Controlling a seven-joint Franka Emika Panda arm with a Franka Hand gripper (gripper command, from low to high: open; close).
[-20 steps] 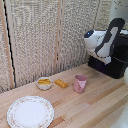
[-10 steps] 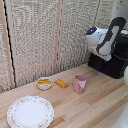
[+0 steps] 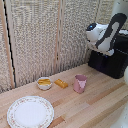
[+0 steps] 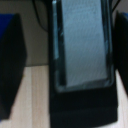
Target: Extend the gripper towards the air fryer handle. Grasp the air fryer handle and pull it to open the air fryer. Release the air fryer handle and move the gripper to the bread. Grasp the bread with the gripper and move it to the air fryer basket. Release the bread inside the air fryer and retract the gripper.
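Plate (image 3: pixel 30 111), bowl (image 3: pixel 44 83), pink cup (image 3: pixel 80 83) on table (image 3: pixel 100 102).

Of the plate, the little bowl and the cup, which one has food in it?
The small white bowl, holding yellow-orange contents. The floral-rimmed plate is bare, and nothing shows in the pink cup.

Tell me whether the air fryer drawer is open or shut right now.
Open. In the wrist view the air fryer basket is exposed from above, its grey perforated floor inside the black rim. In the exterior view the arm hides it.

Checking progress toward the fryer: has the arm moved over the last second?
Yes, up a little: the arm still hangs over the air fryer at the exterior view's right.
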